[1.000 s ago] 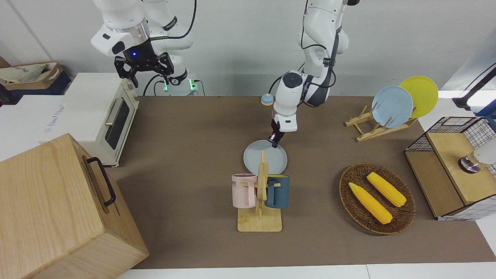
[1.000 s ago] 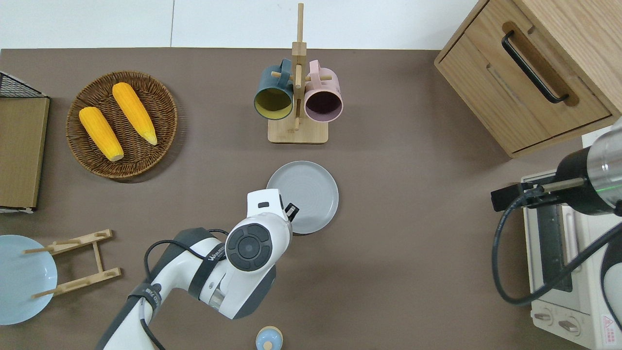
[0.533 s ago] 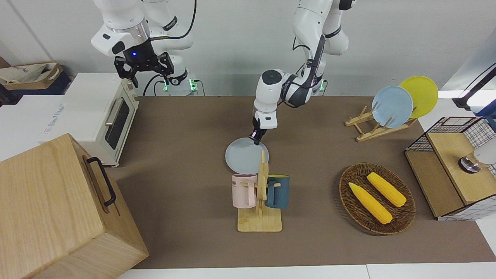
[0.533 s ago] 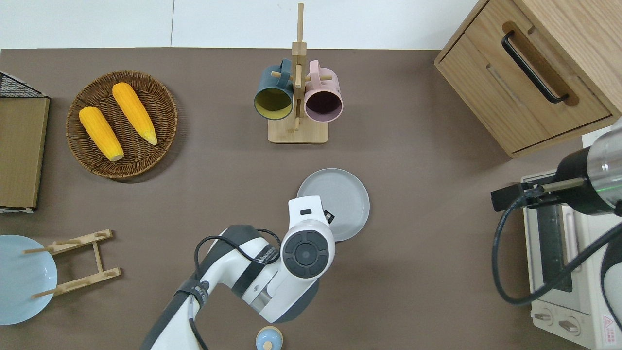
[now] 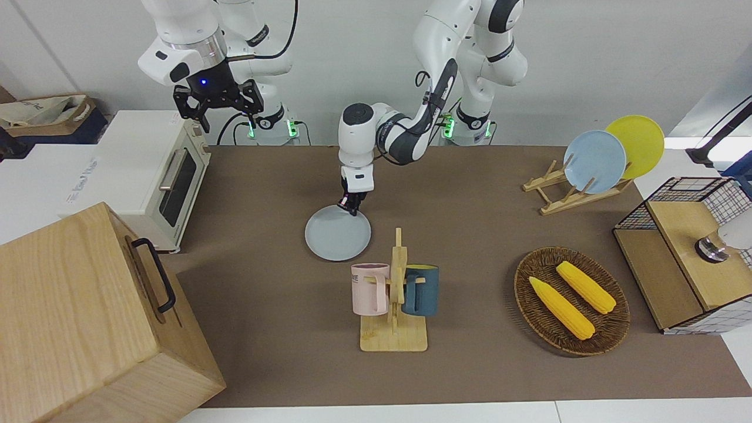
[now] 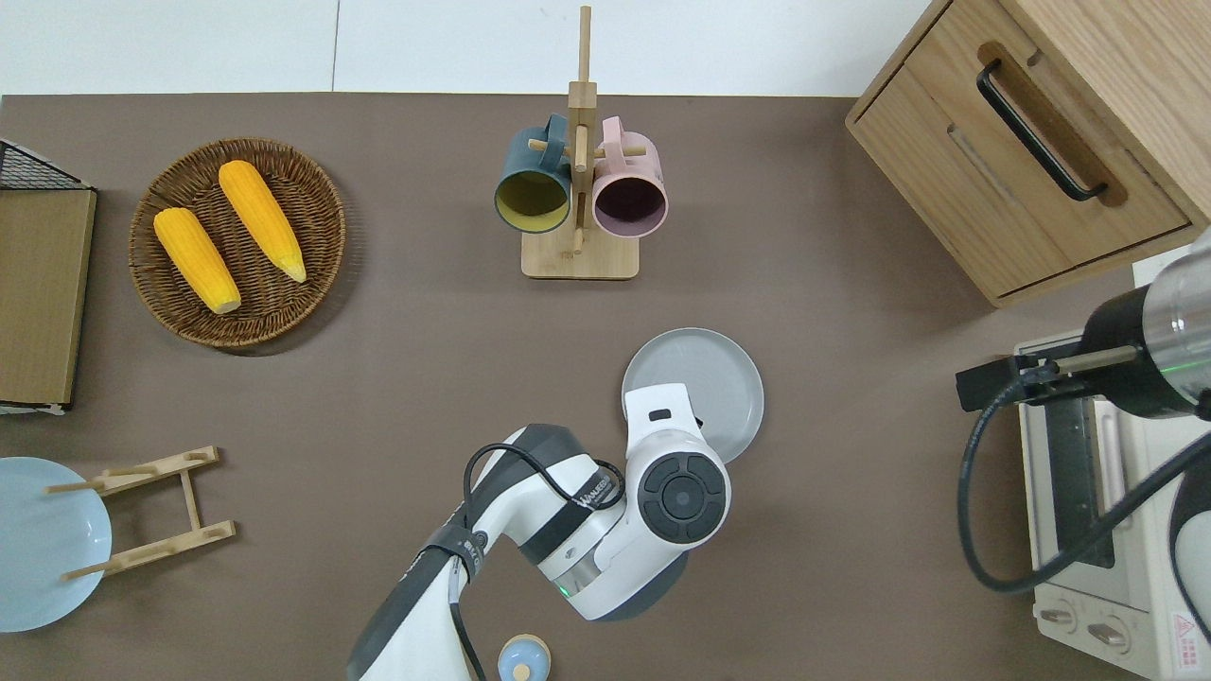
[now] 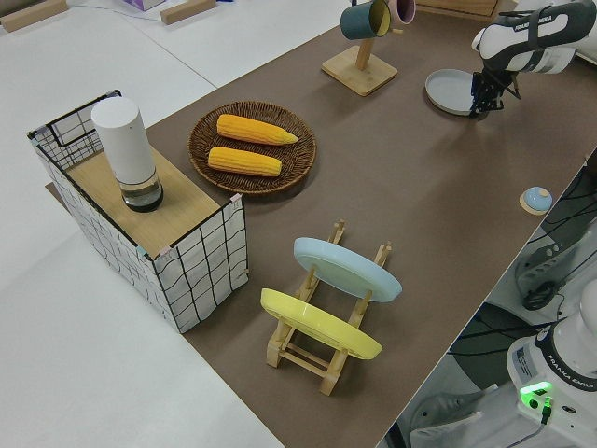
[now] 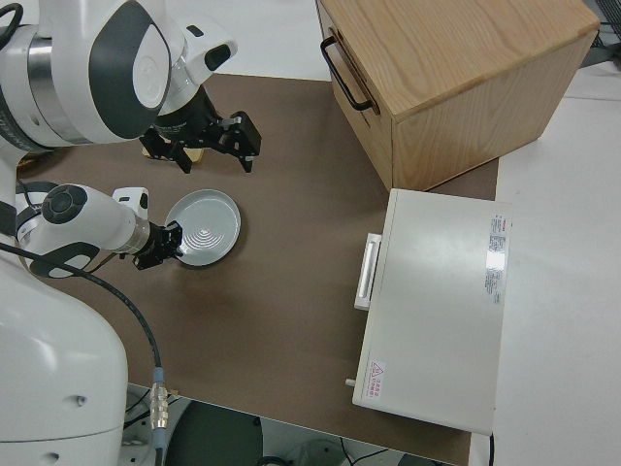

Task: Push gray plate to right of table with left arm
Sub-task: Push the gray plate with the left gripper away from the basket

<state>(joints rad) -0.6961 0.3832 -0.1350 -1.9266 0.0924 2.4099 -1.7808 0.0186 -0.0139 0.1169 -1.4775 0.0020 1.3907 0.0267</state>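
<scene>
plate: gray plate [image 5: 337,237] sits flat on the table [image 5: 264,305], roughly mid-table, nearer the robots than the mug rack [image 5: 395,305] and a bit toward the right arm's end of it. Also shows in the overhead view [image 6: 705,378], the left side view [image 7: 451,91] and the right side view [image 8: 205,225].

left gripper: the left gripper [image 5: 351,205] is down low, right at the plate's rim on the edge closest to the robots. Looks like it's touching the rim, fingertips pointing down. In the overhead view the wrist covers it. Right side view has it [image 8: 163,245] pressed up beside the plate.

claw state: the left gripper's fingers are nearly closed, pinching the plate's rim.

right arm: parked; the right gripper [image 5: 217,100] hangs with its fingers spread apart, nothing in them.

other stuff: pink mug [image 5: 370,288] and dark blue mug [image 5: 420,289] hang on the rack. Basket [image 5: 571,301] with two corn cobs [image 5: 561,308] toward the left arm's end. Sky-blue plate [image 5: 594,161] and yellow plate [image 5: 637,144] stand in a wooden rack. Toaster oven [image 5: 147,176] and wooden cabinet [image 5: 82,317] at the right arm's end.
</scene>
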